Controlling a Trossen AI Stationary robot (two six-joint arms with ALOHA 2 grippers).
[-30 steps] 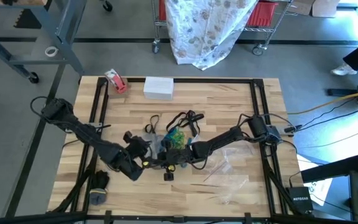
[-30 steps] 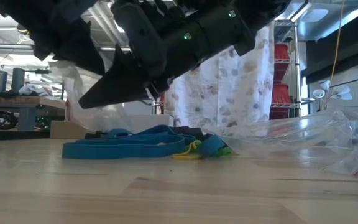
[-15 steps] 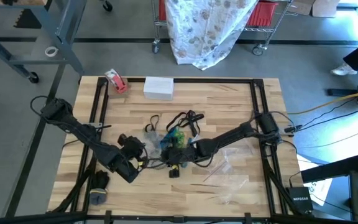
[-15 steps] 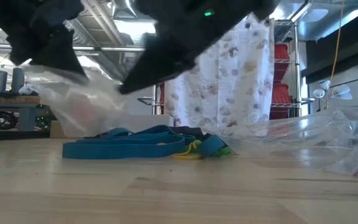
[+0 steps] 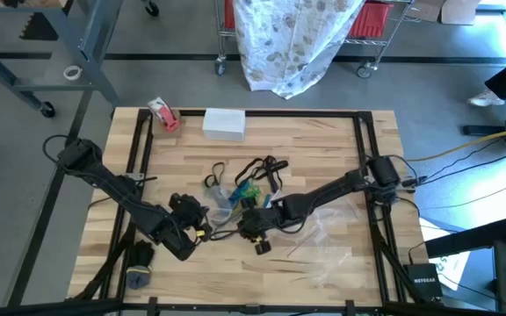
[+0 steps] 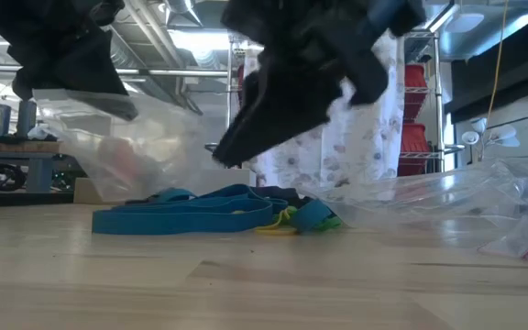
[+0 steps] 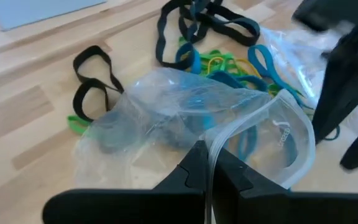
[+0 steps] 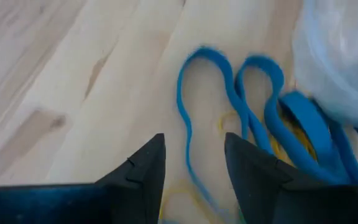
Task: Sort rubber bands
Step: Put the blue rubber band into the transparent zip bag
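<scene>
Thin floppy rubber bands [image 5: 251,178] in black, blue, green and yellow are heaped mid-counter; some are seen inside a clear plastic bag [image 7: 185,118]. The bag's rim is pinched by the left gripper [image 7: 209,163], jaws pressed together, presumably so the mouth is kept open for loading. The right gripper [image 8: 191,163] is held over loose blue loops [image 8: 229,93], jaws spread, nothing gripped.

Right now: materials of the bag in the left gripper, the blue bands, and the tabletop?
Bag: thin clear plastic film, glossy, crinkled, contents showing through. Blue bands: likely rubber, matte flat strips lying in limp loops. Tabletop: light wood, visible grain and plank seams, looks smooth.
</scene>
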